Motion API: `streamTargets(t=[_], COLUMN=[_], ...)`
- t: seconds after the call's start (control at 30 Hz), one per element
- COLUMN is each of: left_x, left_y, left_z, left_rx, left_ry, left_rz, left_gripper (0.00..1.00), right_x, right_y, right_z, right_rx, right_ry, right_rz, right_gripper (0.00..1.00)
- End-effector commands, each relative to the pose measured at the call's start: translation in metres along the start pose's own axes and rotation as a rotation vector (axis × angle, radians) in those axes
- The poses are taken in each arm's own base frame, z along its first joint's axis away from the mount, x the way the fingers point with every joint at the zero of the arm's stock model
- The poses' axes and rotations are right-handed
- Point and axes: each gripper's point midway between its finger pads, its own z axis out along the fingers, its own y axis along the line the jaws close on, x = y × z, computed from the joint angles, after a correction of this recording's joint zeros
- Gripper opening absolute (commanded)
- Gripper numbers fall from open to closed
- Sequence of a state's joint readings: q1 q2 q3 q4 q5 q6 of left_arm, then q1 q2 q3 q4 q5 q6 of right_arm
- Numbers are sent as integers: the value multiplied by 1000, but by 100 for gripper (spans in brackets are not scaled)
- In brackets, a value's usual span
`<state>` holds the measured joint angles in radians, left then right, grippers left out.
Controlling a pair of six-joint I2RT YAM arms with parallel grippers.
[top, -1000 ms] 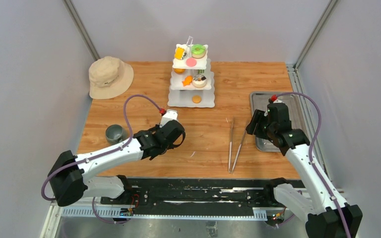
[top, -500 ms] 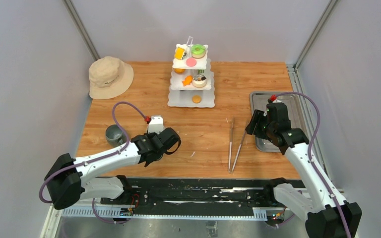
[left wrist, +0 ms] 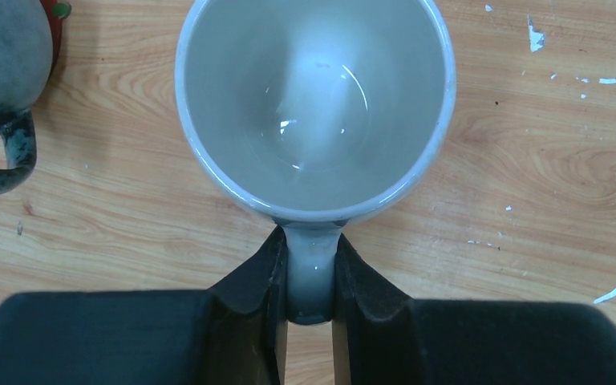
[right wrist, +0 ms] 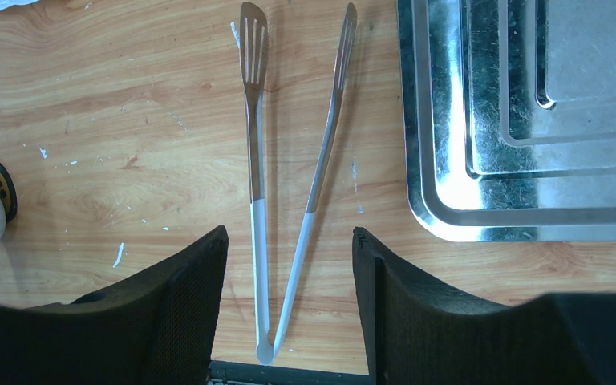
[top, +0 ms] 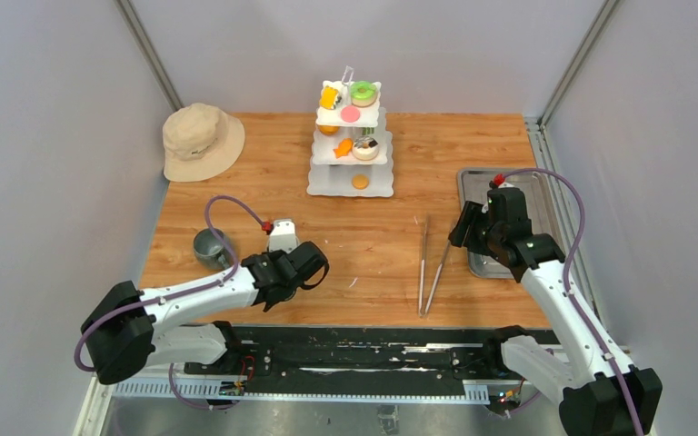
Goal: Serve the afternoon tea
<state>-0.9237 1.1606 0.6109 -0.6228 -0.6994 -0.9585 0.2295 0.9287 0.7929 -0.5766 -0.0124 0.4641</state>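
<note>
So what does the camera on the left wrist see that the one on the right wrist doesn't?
Only the left wrist view: the inside of a pale grey mug, apparently empty, its handle pinched by the left jaws, and a darker mug at the corner. Only the right wrist view: metal tongs seen between the open right jaws, with a steel tray beside them. Both: the wooden table, flecked with white.
</note>
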Motion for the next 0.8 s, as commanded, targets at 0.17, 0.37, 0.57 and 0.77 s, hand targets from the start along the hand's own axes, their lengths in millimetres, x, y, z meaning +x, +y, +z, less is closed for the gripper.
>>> streamTargets(t=[0.17,0.37,0.57,0.77], left_x=[-23,-22,-19,-17], left_y=[-6,-10,-6,2], left_z=[5,10,12,10], left_rx=[6,0,-19,-32], left_ry=[-116,-117,-110,-115], left_rz=[-76,-67,-72,-86], left_gripper=[0,0,1,43], right_x=[-3,-1,-1,-3], right_y=[4,4,3,4], right_z=[-5,-5,-6,-7], right_rx=[-16,-17,-15,-19], right_ry=[-7,-6,-10,-14], right_rz=[8,5,6,6], right_gripper=[58,58,58,58])
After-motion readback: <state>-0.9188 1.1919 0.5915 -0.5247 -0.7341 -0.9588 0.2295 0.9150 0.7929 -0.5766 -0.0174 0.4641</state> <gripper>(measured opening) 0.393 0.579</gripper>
